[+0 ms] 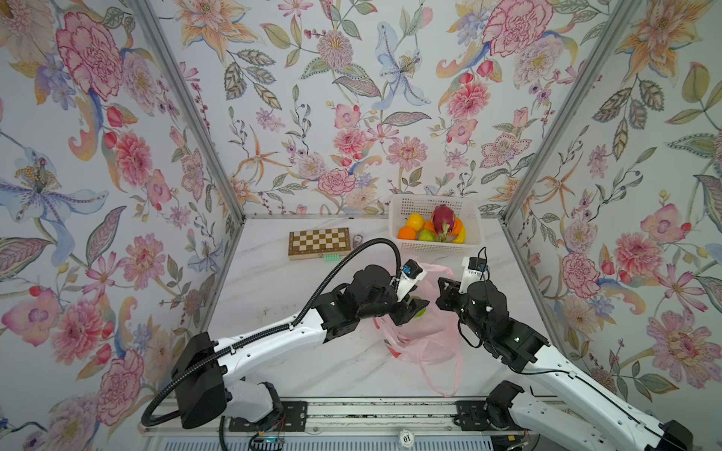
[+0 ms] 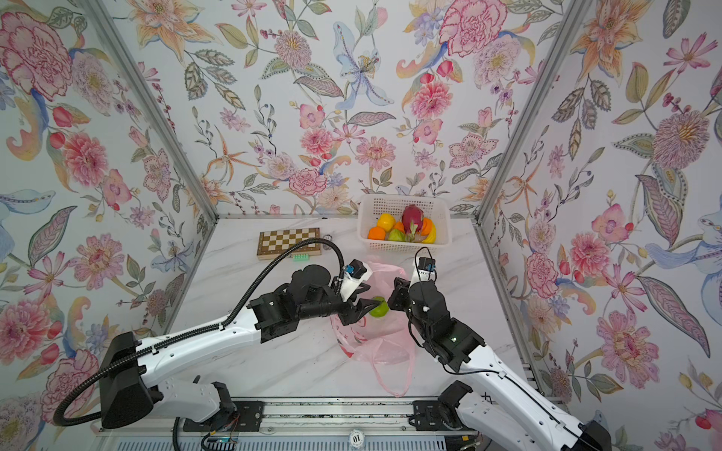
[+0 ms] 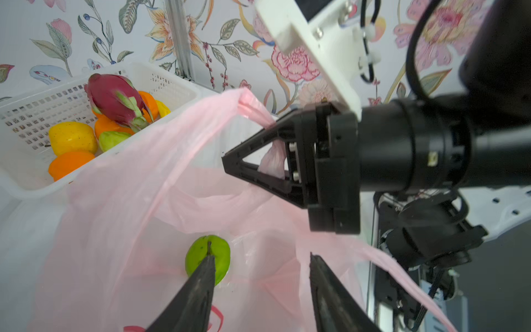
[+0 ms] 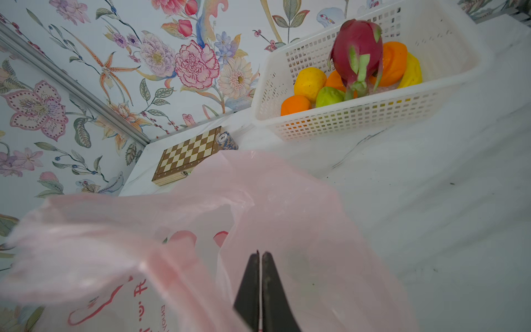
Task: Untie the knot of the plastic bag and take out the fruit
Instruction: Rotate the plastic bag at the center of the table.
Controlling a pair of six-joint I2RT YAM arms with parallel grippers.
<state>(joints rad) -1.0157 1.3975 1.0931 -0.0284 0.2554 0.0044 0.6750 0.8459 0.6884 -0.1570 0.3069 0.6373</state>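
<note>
- Pink plastic bag (image 1: 426, 343): where does it lie?
- Slumped on the table (image 1: 293, 332), between the two arms, near the basket (image 1: 437, 246) on the robot's side. Long axis runs roughly back to front. One loose handle (image 1: 449, 375) trails toward the table's front edge. No knot shows and the mouth stands open, so the untying looks done.
- State of the right gripper (image 4: 261, 254)?
- Fingers pressed together, pinching a bunched bit of the bag's rim and holding it up. That props the mouth open toward the left arm.
- And the left gripper (image 3: 261, 255)?
- Fingers spread, nothing between them. It hovers over the open mouth, tips pointing down into the bag.
- Any fruit inside?
- One green fruit (image 3: 222, 258) shows, on the bag's floor. The other fruit sits in the basket, well apart from both grippers.
- Which way from the left tips?
- Beyond them and off-centre. In the left wrist view it sits behind one fingertip, not in the gap.
- Nearer arm?
- Left, clearly: the fruit is just beside its tips. The right is busy with the rim.
- Fruit's pose?
- Near round, no real long axis. Stem end faces up toward the left wrist.
- So the next move?
- Judgement only: shift the left gripper sideways until the gap straddles the fruit, then go down and close. On a round body any closing direction works. Risk: thin film gets pinched along with it.
</note>
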